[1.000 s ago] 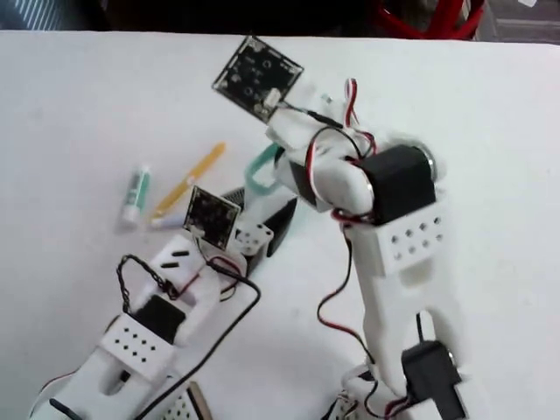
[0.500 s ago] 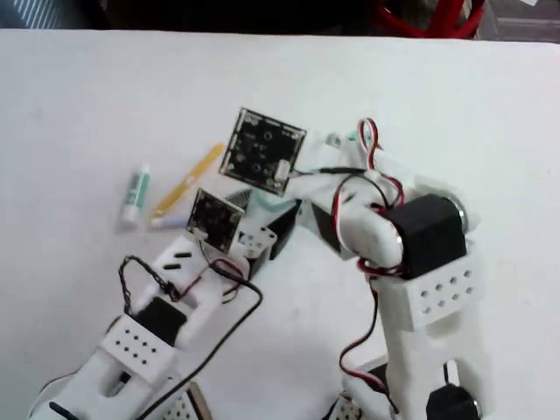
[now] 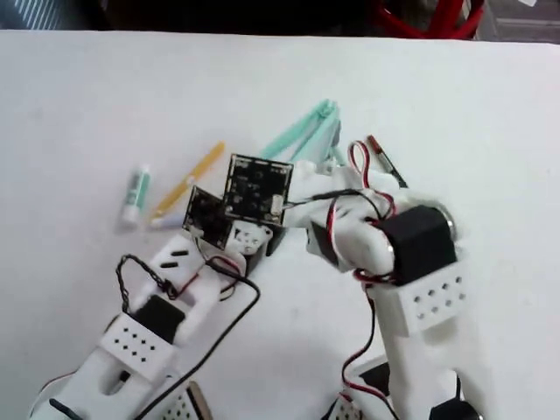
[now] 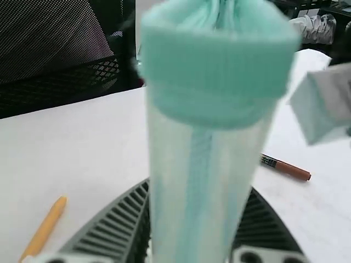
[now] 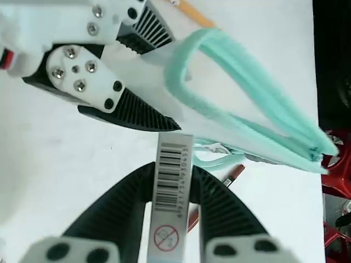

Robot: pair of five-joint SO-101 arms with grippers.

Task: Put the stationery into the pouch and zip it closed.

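My left gripper (image 4: 192,222) is shut on the near end of a translucent teal pouch (image 4: 214,104), which stretches away from it toward the table's back (image 3: 302,134). In the right wrist view the pouch (image 5: 258,118) gapes open along its teal-edged mouth. My right gripper (image 5: 173,171) is shut on a flat white barcoded item (image 5: 173,183), just short of that mouth and close beside the left gripper (image 5: 104,82). A brown pen (image 3: 385,163) lies to the right of the pouch. On the left lie a yellow pen (image 3: 189,178) and a white-and-green tube (image 3: 136,194).
Both arms crowd the table's middle, their wrist camera boards (image 3: 258,188) overlapping above the pouch's near end. Loose black and red cables (image 3: 188,289) hang from the arms. White table surface (image 3: 79,105) stretches left, right and behind.
The right arm has drawn back toward the front and its wrist has lowered beside the left gripper. The teal pouch, mostly covered before, now shows stretched out toward the back.
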